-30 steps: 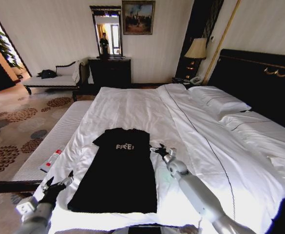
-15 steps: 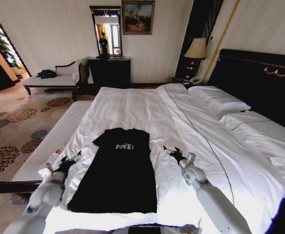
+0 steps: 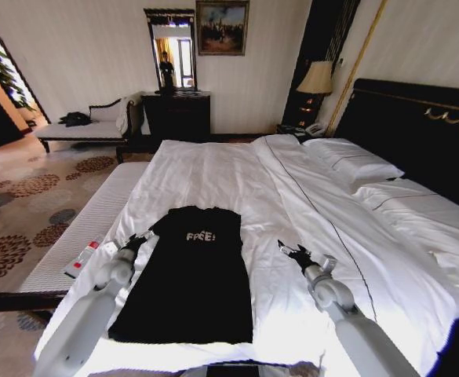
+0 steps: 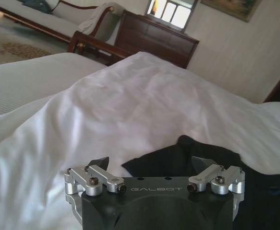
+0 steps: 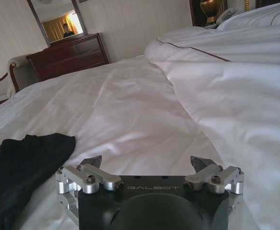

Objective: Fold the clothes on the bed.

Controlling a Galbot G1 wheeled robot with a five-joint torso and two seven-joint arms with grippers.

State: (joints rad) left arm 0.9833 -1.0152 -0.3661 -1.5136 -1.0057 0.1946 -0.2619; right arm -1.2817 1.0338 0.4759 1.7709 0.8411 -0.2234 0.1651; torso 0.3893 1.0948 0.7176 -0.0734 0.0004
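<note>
The clothes, one black T-shirt (image 3: pixel 194 275) with white lettering, lie flat on the bed (image 3: pixel 213 169) near its front edge. My left gripper (image 3: pixel 137 239) is open, low over the sheet just outside the shirt's left sleeve (image 4: pixel 187 153). In the left wrist view that gripper (image 4: pixel 151 163) has its jaws spread with nothing between them. Well to the right of the shirt, my right gripper (image 3: pixel 292 251) hangs over bare sheet. The right wrist view shows it (image 5: pixel 147 162) open, with the right sleeve (image 5: pixel 29 153) off to one side.
A white padded bench (image 3: pixel 96 212) runs along the bed's left side with a small red-and-white object (image 3: pixel 80 259) on it. Pillows (image 3: pixel 355 161) and a dark headboard (image 3: pixel 417 129) are at the right. A dresser (image 3: pixel 176 115) and chaise (image 3: pixel 88 126) stand far back.
My left arm has reached forward from the bed's front corner up to the shirt's left sleeve. My right gripper has drifted right and nearer, away from the shirt.
</note>
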